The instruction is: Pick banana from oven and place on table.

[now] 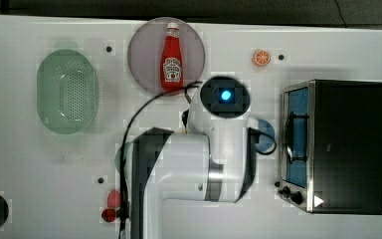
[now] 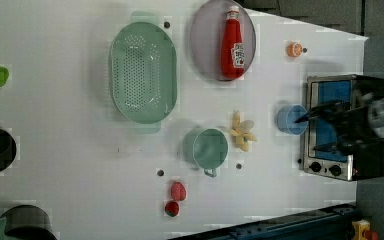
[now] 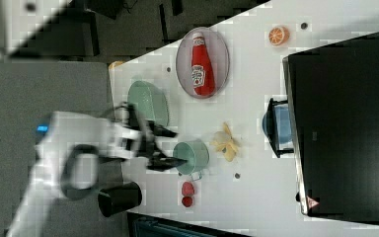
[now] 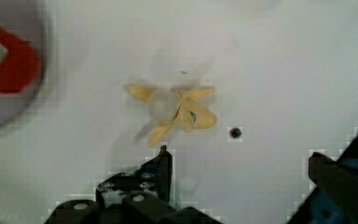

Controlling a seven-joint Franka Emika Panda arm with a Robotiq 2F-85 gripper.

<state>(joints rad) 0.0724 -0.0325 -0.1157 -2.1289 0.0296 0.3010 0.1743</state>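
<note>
While the banana (image 4: pixel 175 109) lies flat on the white desk (image 2: pixel 80 165) with its peel strips spread out, the gripper (image 4: pixel 240 161) hangs above it and does not touch it. Its two black fingers (image 4: pixel 161 170) stand wide apart with nothing between them, so the banana is let go. In the left view, the banana (image 2: pixel 242 131) sits between a green cup (image 2: pixel 207 148) and a blue cup (image 2: pixel 290 119), well apart from the oven (image 2: pixel 342 125). A small dark hole (image 4: pixel 235 133) is just beside it.
</note>
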